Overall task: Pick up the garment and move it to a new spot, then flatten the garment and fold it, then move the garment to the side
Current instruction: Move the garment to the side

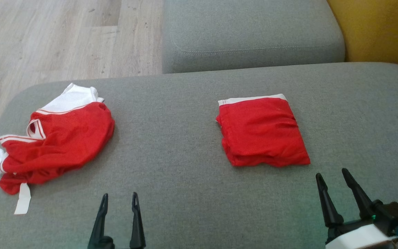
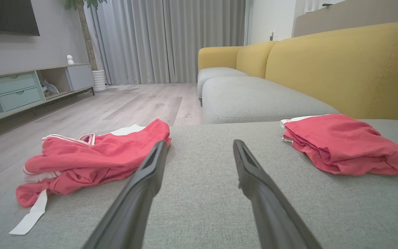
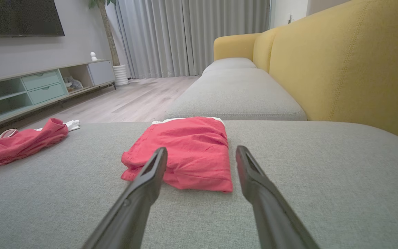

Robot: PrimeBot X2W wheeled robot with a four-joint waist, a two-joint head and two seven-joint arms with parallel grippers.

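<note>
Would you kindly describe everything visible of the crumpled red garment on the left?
The crumpled garment is thin red fabric with white panels and red-striped white trim. It lies bunched and unfolded at the left end of the grey cushion, a white strip trailing towards the near edge. Only the cushion touches it.

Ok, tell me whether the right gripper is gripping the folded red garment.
No, the right gripper hangs open just short of the folded red garment, with bare cushion between them.
</note>
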